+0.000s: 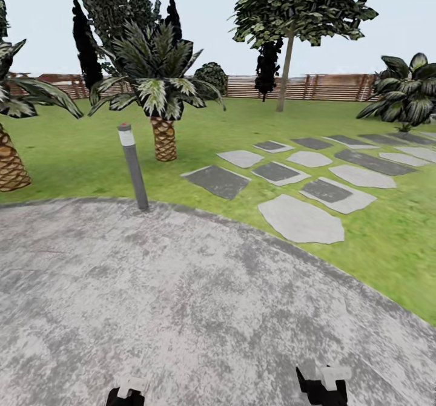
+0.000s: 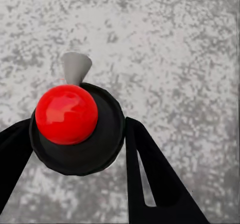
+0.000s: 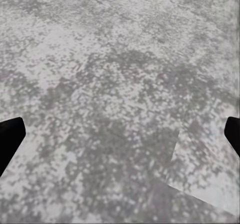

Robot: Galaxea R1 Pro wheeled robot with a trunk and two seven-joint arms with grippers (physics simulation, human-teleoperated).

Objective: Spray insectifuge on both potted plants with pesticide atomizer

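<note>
Travel is the step in hand, as I judge it: I stand on the grey patio and look out over the lawn, but no small potted plants appear before me yet. Ahead I see stepping stones, a grey lamp post at the patio edge, a palm shrub and the wooden fence far behind.

My left gripper holds the atomizer. In the left wrist view I look down on its round dark top with a red button and a small grey nozzle, and my two black fingers stand close on both sides of the cap, pinching it between them. The bottle hangs above the patio stone.

My right gripper is spread wide and holds nothing; I see just the finger tips at the two sides of the right wrist view, over bare paving.

The next move, I think, calls for turning or driving until the two pots come into view, then bringing the nozzle toward their leaves. The grip must stay firm while the base moves.
</note>
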